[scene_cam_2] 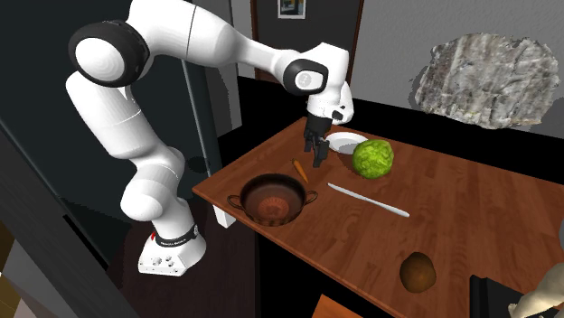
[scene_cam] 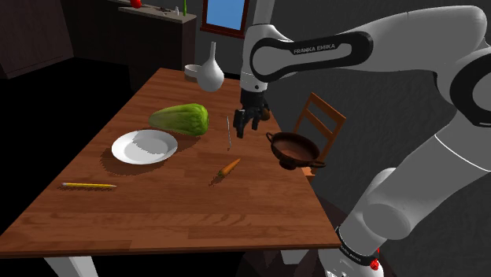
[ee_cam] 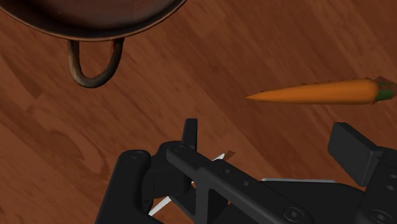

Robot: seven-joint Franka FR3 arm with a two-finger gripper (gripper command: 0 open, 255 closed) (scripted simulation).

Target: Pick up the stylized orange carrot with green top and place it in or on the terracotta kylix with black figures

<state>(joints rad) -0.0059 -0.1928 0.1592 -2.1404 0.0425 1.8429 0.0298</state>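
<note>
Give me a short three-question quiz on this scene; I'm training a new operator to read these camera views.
1. True or false: the carrot lies on the table, outside the kylix.
2. The gripper is: A) shut on the carrot, B) open and empty, C) shut on the kylix's handle.
3. Fill in: in the shoulder view, the green leafy vegetable lies right beside the white ___.
Key: 1 true; 2 B; 3 plate.
</note>
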